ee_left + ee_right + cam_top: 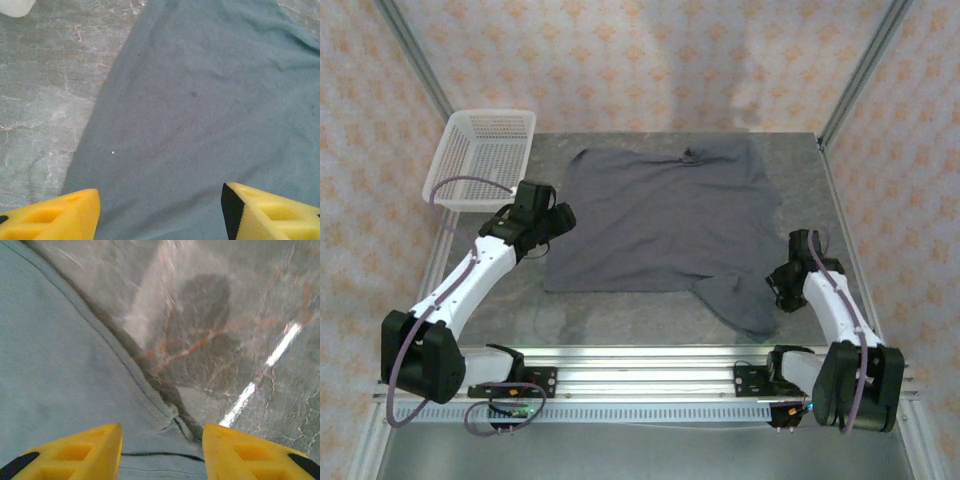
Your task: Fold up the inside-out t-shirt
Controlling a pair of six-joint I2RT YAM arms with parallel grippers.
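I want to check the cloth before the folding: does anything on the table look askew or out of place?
Yes. The t-shirt lies mostly flat, but its near right corner sticks out as a rumpled flap past the otherwise straight near edge, so the outline is uneven there. A small pucker also sits at the far edge.

No writing, label, brand, number or sign can be read anywhere: not on the t-shirt [660, 215], the white mesh basket [448, 172], the grey marbled table [620, 318] or the patterned wall [620, 60] behind it.
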